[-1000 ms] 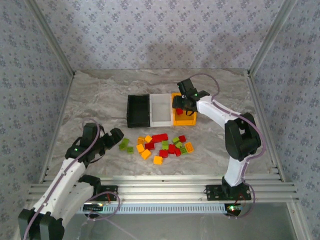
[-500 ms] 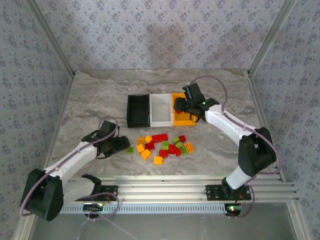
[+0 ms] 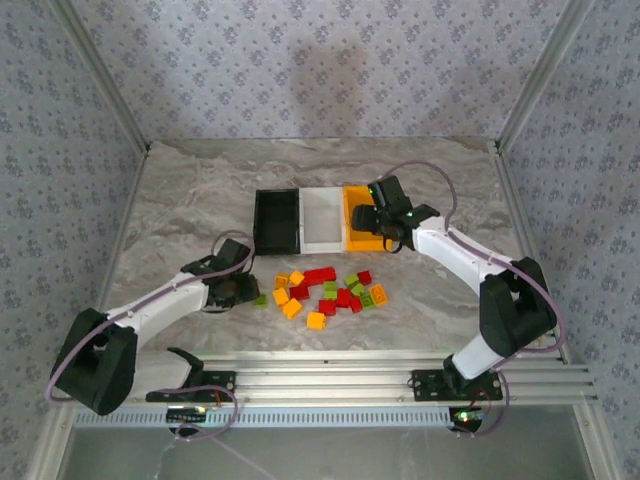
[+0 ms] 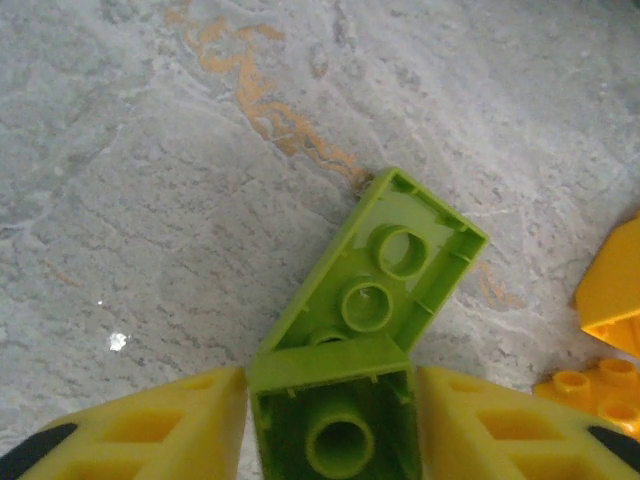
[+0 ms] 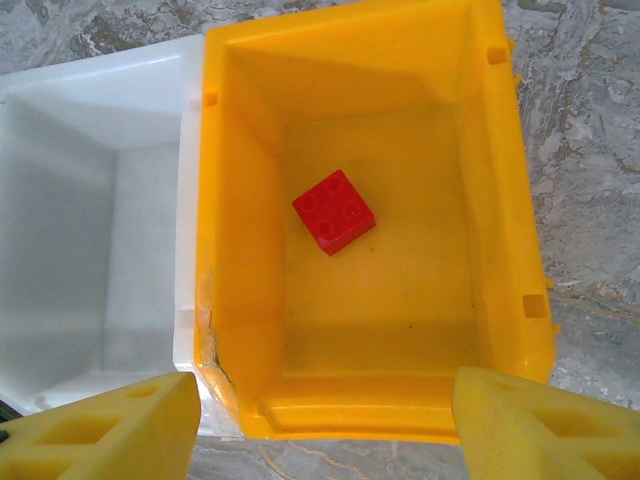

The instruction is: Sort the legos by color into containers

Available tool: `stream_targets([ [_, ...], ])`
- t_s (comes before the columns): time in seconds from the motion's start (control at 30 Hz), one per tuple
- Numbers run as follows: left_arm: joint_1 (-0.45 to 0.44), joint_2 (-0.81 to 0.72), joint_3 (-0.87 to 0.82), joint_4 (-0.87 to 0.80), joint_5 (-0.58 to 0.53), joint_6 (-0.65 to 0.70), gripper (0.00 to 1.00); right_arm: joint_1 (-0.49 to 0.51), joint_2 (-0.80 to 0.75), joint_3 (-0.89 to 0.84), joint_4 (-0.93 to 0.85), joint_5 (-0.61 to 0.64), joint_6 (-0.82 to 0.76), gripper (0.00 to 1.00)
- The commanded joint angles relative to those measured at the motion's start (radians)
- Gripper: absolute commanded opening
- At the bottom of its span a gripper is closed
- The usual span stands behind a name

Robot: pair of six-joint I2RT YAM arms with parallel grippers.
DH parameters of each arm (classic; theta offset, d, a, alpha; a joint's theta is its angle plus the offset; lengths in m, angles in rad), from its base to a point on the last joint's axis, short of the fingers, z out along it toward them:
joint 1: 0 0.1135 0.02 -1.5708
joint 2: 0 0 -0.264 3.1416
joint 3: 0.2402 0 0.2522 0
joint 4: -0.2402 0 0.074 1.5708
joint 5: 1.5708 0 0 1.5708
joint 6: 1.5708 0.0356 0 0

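Stretched farther out than half a second ago, the left gripper (image 3: pixel 238 291) is low on the marble table (image 3: pixel 190 200) at the left edge of the legos (image 3: pixel 325 292). Its wrist view shows what the overhead one hides: the yellow fingers (image 4: pixel 190 420) are pressed against both sides of a small lime brick (image 4: pixel 335 425), hollow underside up. Touching it, a longer lime brick (image 4: pixel 385 270) lies studs down, its long axis slanting up to the right, with orange-yellow bricks (image 4: pixel 610 290) nearby. Beyond the pile stand the black bin (image 3: pixel 277 222), white bin (image 3: pixel 320 220) and orange-yellow bin (image 5: pixel 225 200). The right gripper (image 5: pixel 320 430) hovers there with fingers spread wide, and the red brick (image 5: pixel 334 212) it held a second ago lies studs up inside.
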Motion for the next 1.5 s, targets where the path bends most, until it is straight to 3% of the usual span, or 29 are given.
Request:
stream_targets([
  [0.0,-0.012,0.006,0.028,-0.004,-0.024,0.004,0.39,-0.01,-0.035,-0.011,0.006,0.0,0.012,0.69],
  [0.2,-0.025,-0.016,0.041,-0.028,-0.028,-0.002,0.25,-0.015,-0.057,-0.014,0.002,0.0,0.015,0.69],
  [0.57,-0.065,-0.116,0.226,-0.117,0.0,0.01,0.2,-0.019,-0.161,-0.124,0.022,-0.002,0.042,0.69],
  [0.7,-0.121,-0.001,0.363,-0.087,0.001,0.025,0.19,-0.019,-0.221,-0.206,0.037,-0.003,0.062,0.69],
  [0.93,-0.215,0.341,0.712,-0.056,-0.025,0.092,0.17,-0.019,-0.357,-0.351,0.026,0.007,0.099,0.69],
  [1.13,-0.215,0.619,0.981,-0.118,-0.068,0.154,0.14,-0.018,-0.461,-0.421,-0.012,0.008,0.106,0.69],
  [1.27,-0.214,0.727,1.084,-0.128,-0.088,0.169,0.14,-0.018,-0.521,-0.444,-0.037,0.008,0.126,0.69],
  [1.47,-0.211,0.845,1.192,-0.146,-0.085,0.172,0.25,-0.018,-0.574,-0.462,-0.063,0.011,0.135,0.7],
])
